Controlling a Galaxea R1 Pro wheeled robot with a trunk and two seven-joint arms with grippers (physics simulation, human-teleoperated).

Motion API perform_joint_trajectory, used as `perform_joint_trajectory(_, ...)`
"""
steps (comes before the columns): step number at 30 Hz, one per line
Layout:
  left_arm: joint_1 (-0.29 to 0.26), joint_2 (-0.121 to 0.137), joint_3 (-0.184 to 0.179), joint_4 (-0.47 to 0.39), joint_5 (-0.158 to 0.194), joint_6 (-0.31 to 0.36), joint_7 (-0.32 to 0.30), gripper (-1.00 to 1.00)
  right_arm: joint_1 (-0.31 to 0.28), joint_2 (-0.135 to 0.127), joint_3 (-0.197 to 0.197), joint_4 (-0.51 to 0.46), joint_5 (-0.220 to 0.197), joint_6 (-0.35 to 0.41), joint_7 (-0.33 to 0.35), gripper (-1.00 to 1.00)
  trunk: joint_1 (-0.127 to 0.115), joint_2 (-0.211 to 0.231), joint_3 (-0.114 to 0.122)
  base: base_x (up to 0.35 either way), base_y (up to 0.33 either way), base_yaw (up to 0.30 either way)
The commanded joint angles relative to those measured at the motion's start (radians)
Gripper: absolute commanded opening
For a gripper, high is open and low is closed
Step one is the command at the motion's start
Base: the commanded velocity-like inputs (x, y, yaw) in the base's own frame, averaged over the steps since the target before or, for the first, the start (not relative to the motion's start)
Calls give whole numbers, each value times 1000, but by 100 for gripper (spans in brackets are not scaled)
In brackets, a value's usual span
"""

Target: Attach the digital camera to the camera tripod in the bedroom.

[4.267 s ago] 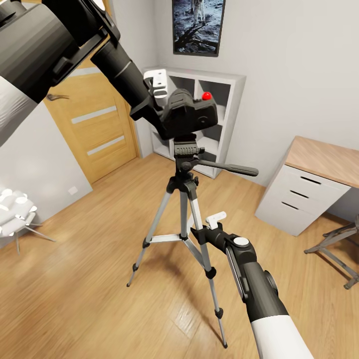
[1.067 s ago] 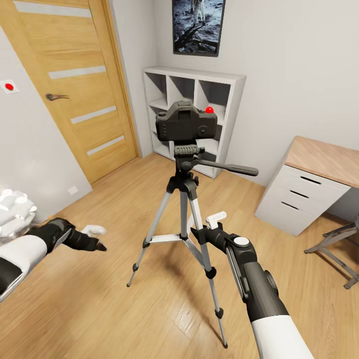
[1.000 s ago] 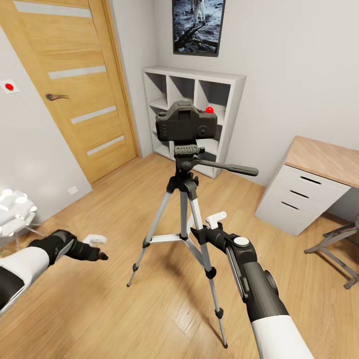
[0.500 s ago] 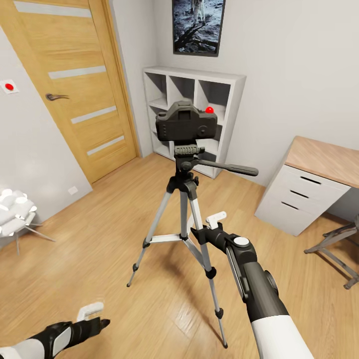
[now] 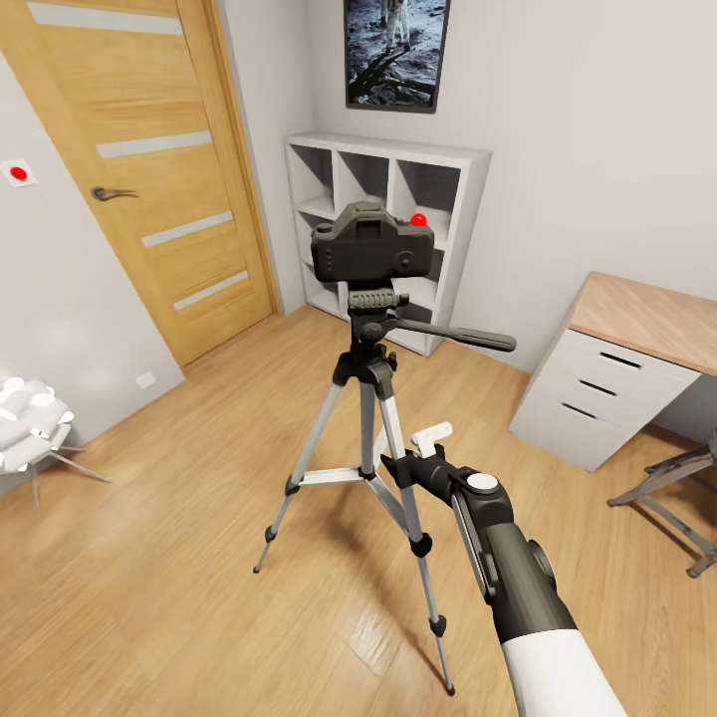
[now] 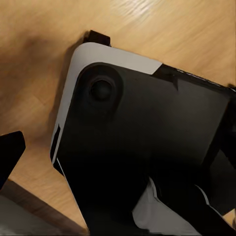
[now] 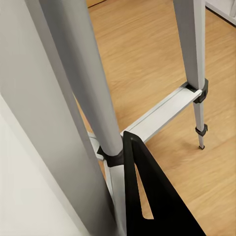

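From the head camera, the digital camera (image 5: 371,240) sits upright on the head of the camera tripod (image 5: 370,398), mid-room toward twelve o'clock. The right gripper (image 5: 416,446) touches a tripod leg at five o'clock; whether it pinches is unclear.

Left wrist: a dark robot part (image 6: 147,152) over the wood floor (image 6: 187,29).

Right wrist: silver tripod legs (image 7: 81,83) close against one dark finger (image 7: 147,196).

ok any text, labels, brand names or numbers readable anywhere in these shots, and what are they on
No readable text in any view.
The digital camera on the camera tripod: no brand or numbers, just a red dot on top.
Wall poster: a picture, no lettering visible.
White plate by the door: a red dot, no writing.
Right gripper, drawer unit and shelf unit: unmarked.
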State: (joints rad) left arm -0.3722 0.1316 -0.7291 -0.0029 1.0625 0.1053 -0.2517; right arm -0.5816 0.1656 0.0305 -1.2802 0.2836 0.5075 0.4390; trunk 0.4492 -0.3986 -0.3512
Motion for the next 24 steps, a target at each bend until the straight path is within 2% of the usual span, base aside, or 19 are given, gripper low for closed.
perform_joint_trajectory(1,11,-4,-6,0,12,-2,-2,100,-1,0,-4,20,80,6,6,-100,1,-1,-2,0,0,0)
perform_joint_trajectory(4,41,-14,-6,0,13,-17,8,100,-1,0,-4,15,80,7,6,-100,1,-1,-2,0,0,0)
perform_joint_trajectory(7,68,-21,-6,1,15,-24,56,100,0,0,-4,11,80,8,6,-100,1,-1,-2,0,0,0)
perform_joint_trajectory(12,85,-31,-6,1,15,-26,184,100,-1,0,-4,10,80,9,6,-100,1,-1,-2,0,0,0)
perform_joint_trajectory(14,97,-44,-6,0,16,-27,254,100,-1,0,-4,10,80,9,6,-100,1,-1,-2,0,0,0)
perform_joint_trajectory(18,109,-72,-6,1,16,-27,305,100,0,0,-4,10,80,9,6,-100,1,-1,-2,0,0,0)
perform_joint_trajectory(19,111,-78,-6,1,16,-27,313,100,0,0,-4,9,80,9,6,100,1,-1,-2,0,0,0)
perform_joint_trajectory(22,115,-100,-6,0,16,-27,336,100,-1,0,-4,10,80,9,6,100,1,-1,-2,0,0,0)
perform_joint_trajectory(24,116,-104,-6,0,16,-27,340,100,-1,0,-4,11,81,9,6,100,1,-1,-2,0,0,0)
